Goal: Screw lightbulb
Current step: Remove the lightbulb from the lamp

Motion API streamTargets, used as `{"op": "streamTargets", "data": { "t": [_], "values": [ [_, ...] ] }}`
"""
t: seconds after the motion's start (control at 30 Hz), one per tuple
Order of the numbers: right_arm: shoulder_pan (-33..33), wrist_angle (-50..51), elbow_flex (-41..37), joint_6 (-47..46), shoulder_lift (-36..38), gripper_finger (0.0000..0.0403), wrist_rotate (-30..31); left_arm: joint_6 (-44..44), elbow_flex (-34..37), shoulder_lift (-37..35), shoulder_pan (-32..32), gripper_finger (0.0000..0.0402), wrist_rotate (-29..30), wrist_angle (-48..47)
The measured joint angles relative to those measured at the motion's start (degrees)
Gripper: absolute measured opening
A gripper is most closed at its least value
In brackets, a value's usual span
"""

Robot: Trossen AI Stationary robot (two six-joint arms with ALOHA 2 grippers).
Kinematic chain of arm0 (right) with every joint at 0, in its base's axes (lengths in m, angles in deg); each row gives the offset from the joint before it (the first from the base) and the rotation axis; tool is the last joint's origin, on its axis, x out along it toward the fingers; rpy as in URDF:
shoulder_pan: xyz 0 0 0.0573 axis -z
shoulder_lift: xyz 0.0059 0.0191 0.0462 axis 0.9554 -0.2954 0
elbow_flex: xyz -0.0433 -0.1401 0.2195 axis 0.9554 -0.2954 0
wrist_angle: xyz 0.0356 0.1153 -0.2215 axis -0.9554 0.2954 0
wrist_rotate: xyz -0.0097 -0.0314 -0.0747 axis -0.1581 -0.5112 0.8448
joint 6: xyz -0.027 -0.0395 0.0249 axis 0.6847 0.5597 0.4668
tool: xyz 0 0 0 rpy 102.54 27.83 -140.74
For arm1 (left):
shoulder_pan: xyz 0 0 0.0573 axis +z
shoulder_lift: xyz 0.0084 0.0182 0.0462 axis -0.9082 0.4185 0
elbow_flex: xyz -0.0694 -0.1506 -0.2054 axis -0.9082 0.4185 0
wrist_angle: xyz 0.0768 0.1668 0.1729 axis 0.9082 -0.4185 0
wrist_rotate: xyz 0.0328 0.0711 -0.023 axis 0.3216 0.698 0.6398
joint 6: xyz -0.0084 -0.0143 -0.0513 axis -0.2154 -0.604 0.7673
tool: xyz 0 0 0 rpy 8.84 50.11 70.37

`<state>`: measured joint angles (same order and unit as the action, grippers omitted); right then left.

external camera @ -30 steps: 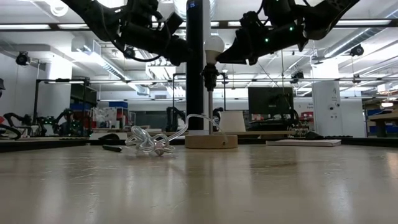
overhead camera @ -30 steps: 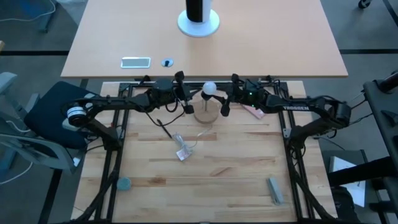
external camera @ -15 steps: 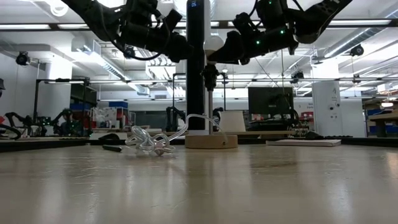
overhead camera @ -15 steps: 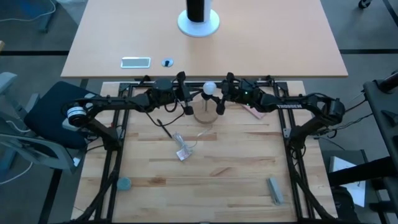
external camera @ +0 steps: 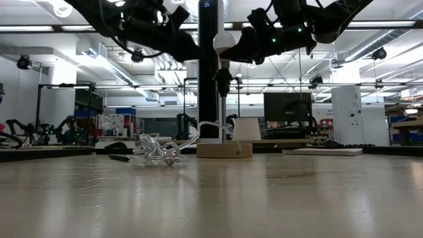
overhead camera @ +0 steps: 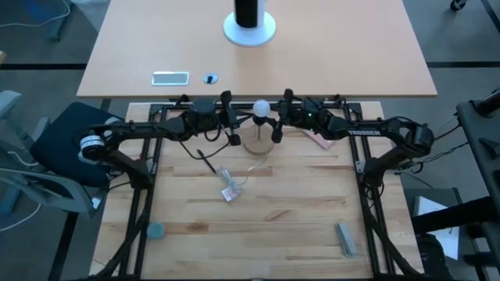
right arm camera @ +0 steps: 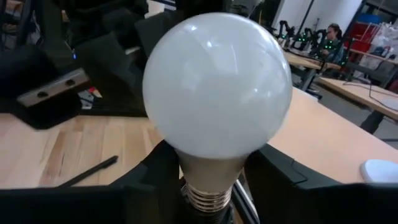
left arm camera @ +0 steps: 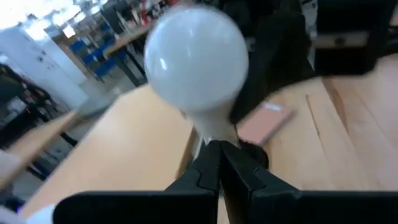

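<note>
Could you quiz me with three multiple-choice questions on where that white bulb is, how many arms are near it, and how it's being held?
1. Where is the lightbulb?
A. Lying on the table
B. Up on the stand over the wooden base
C. On the far desk

2. How many arms reach toward it?
A. One
B. Two
C. Three

3. How does the right end effector meet it?
A. Fingers on both sides of its neck
B. Far away
C. Under the base

Answers: 1 B, the low view shows it atop the stand. 2 B, the left end effector and the right flank it. 3 A, the right wrist view shows fingers beside the neck.
</note>
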<state>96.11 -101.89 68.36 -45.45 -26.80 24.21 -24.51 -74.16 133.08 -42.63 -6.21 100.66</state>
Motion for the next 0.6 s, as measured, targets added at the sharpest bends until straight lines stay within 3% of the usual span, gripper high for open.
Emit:
{"op": "streamTargets", "data": {
  "t": [0.3, 0.6],
  "values": [
    [0.0, 1.6, 0.0, -1.2, 4.0, 0.0148, 1.0, 3.2, 0.0, -7.1, 0.0, 0.0, 2.6, -16.8],
    [0.0, 29.2, 0.0, -5.9, 16.6, 0.014, 9.5, 6.2, 0.0, -9.0, 0.0, 0.0, 4.5, -24.5]
  ]
}}
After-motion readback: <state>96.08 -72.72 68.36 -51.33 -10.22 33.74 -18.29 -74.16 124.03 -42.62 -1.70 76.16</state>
